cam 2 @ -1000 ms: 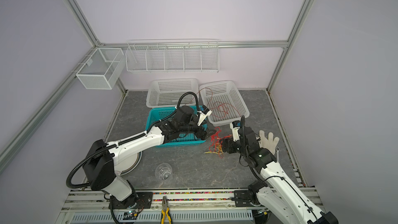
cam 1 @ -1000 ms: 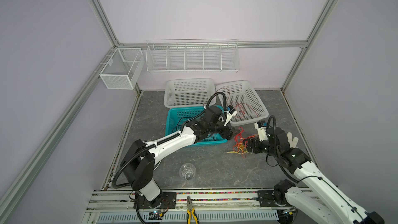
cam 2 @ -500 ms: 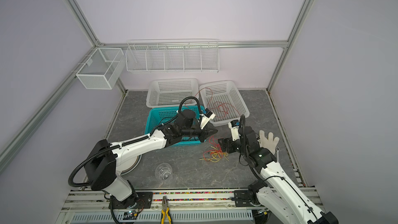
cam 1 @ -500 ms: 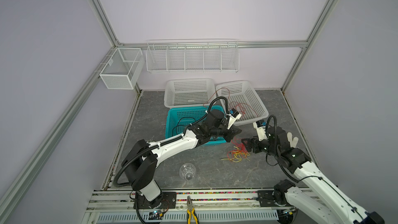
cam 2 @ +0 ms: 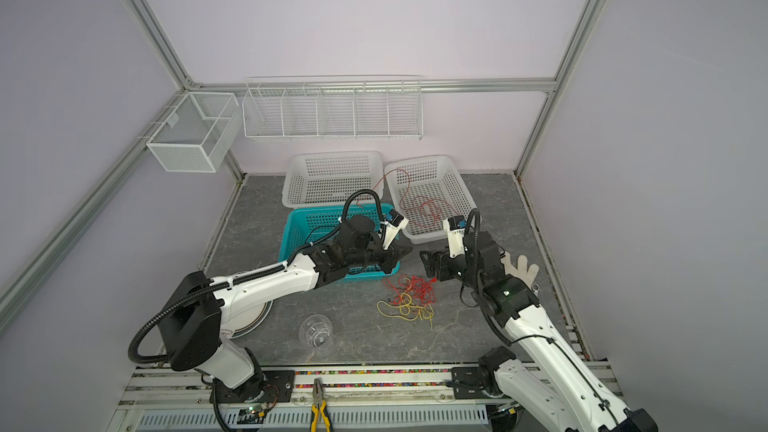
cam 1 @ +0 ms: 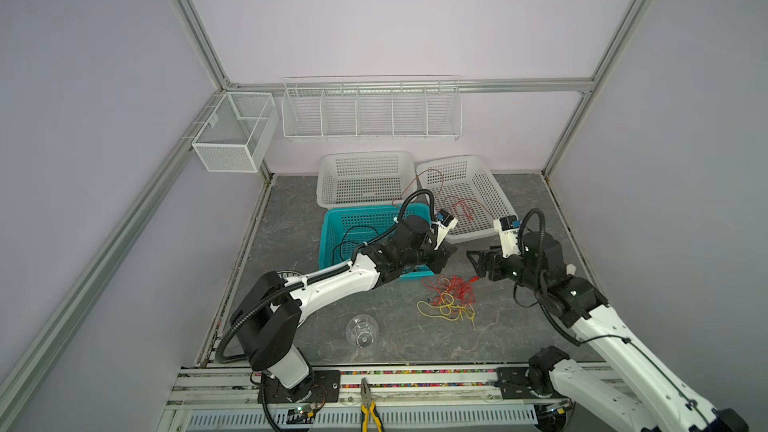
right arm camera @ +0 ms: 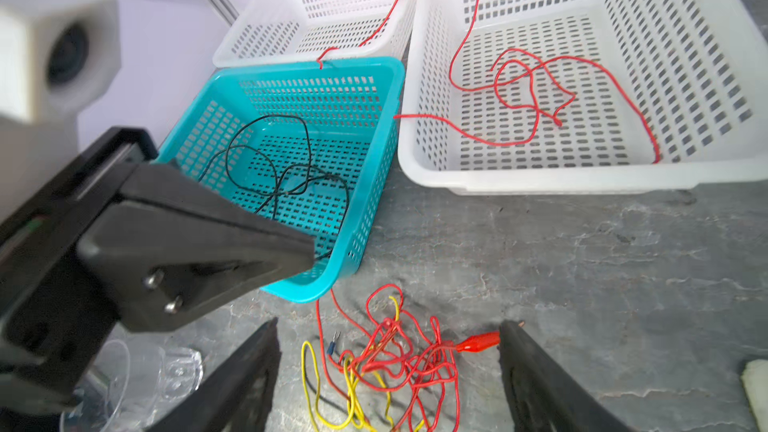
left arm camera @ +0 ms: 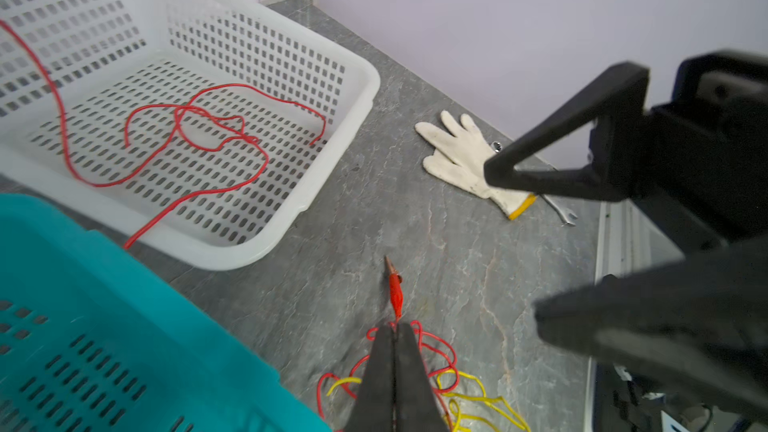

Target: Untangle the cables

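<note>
Grey stone-patterned tabletop, lilac walls and aluminium frame posts at the corners. A white wire rack hangs on the back wall, and a mesh box hangs on the left one.

At the back sit 2 white baskets side by side, with a teal basket in front of them. The left arm lies across the teal basket's near right corner and hides it. A black cable is coiled inside the teal basket. A red cable loops in the right white basket and trails over its rim.

The tangle of red and yellow cables lies on the table just in front of the teal basket, between the 2 arms. A red alligator clip sticks out of it.

The left gripper hangs above the tangle with its jaws pressed together. From the left wrist view I cannot tell whether any strand is caught between them. The right gripper has its jaws spread wide, 1 finger on either side of the tangle. The clip is just beside 1 of those fingers.

A white work glove lies by the right wall, partly behind the right arm. A wrench beside it is half hidden. A plate is mostly covered by the left arm. A clear glass lies near the front. The yellow-handled pliers are cut off at the lower edge.
</note>
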Motion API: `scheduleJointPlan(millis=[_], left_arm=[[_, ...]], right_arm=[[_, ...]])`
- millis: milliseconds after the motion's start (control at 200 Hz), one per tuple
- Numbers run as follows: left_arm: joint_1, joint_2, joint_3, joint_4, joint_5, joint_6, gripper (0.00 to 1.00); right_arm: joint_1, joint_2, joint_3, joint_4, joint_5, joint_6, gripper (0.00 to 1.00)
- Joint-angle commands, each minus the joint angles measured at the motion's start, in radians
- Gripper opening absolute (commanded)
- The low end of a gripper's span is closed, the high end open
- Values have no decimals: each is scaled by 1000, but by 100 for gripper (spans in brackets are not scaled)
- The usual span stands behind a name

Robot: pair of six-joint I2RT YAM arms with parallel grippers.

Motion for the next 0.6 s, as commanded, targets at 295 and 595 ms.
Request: scheduleJointPlan(millis=[295, 595], left_arm=[[64, -315, -176, -5, -325, -30, 34], [97, -391, -227, -28, -384, -22, 41]], right_arm=[[2, 457, 303, 146, 61, -16, 78], [-29, 832, 564, 241, 119, -83, 75]])
